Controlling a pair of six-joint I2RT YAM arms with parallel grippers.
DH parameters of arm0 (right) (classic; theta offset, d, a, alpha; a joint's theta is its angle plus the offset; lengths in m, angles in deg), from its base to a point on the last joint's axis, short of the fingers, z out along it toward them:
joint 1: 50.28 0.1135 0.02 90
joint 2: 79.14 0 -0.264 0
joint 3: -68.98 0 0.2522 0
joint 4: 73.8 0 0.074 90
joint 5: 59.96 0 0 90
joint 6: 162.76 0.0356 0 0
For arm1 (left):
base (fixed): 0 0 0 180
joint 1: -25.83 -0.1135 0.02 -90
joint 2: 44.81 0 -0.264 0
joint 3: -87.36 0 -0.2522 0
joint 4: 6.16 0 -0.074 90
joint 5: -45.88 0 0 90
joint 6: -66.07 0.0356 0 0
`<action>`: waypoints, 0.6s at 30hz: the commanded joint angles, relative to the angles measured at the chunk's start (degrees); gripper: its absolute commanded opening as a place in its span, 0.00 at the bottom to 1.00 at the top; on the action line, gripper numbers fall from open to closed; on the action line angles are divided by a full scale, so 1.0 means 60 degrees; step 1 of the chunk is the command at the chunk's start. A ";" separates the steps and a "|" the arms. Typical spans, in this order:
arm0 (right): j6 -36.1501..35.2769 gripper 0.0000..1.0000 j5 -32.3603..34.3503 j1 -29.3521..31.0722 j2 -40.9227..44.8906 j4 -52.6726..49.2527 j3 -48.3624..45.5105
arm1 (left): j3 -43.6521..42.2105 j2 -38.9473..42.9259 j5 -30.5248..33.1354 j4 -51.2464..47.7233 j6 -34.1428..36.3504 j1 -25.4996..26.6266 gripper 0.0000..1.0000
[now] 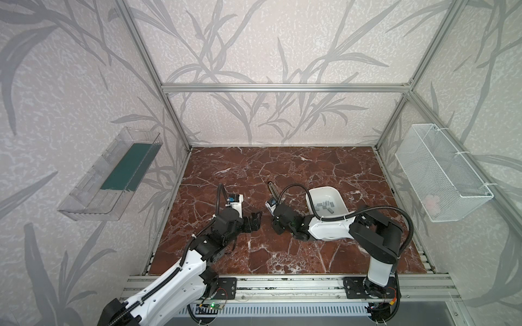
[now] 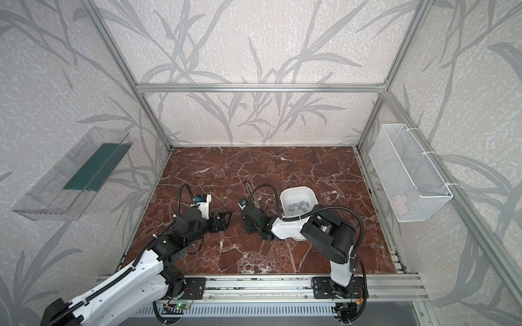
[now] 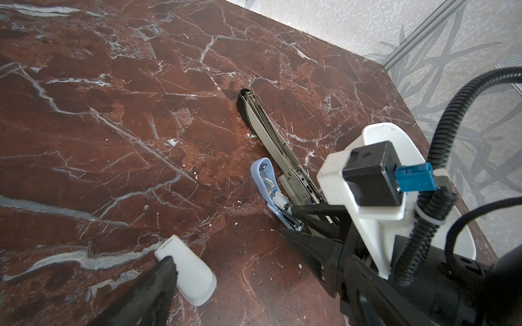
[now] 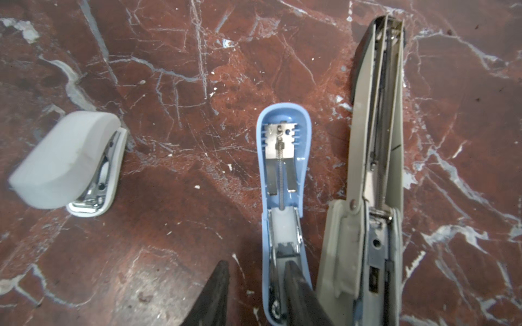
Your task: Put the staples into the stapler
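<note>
A blue stapler (image 4: 282, 169) lies opened flat on the marble table, its metal channel facing up. My right gripper (image 4: 255, 271) stands over the channel's end away from the hinge, open. One of its fingers (image 4: 293, 279) is over the channel and the other is on the table beside the blue wall. The staples (image 1: 324, 205) lie as several short grey strips in a white bowl (image 1: 324, 189) behind the right arm. My left gripper (image 3: 254, 288) is open, empty, and held up beside a closed white stapler (image 3: 189, 271). In both top views the blue stapler is hidden under the right wrist.
A long grey stapler (image 4: 375, 141) lies opened right next to the blue one, on the bowl's side. The two grippers (image 1: 255, 218) nearly face each other at mid-table. A wire basket (image 1: 446, 175) hangs on the right wall and a clear shelf (image 1: 113, 175) on the left.
</note>
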 commanded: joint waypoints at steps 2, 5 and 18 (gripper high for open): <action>0.0113 0.35 -0.0468 -0.0028 0.0654 -0.0077 -0.0228 | 0.0219 0.0002 0.0068 0.0211 0.0109 -0.0002 0.93; 0.0163 0.35 -0.0367 -0.0020 0.0964 -0.0060 -0.0354 | 0.0219 0.0019 0.0108 0.0178 0.0138 -0.0015 0.93; 0.0812 0.43 0.0447 -0.0067 0.0521 -0.1065 0.0050 | 0.0137 0.0101 0.0269 0.0125 0.0252 -0.0008 0.93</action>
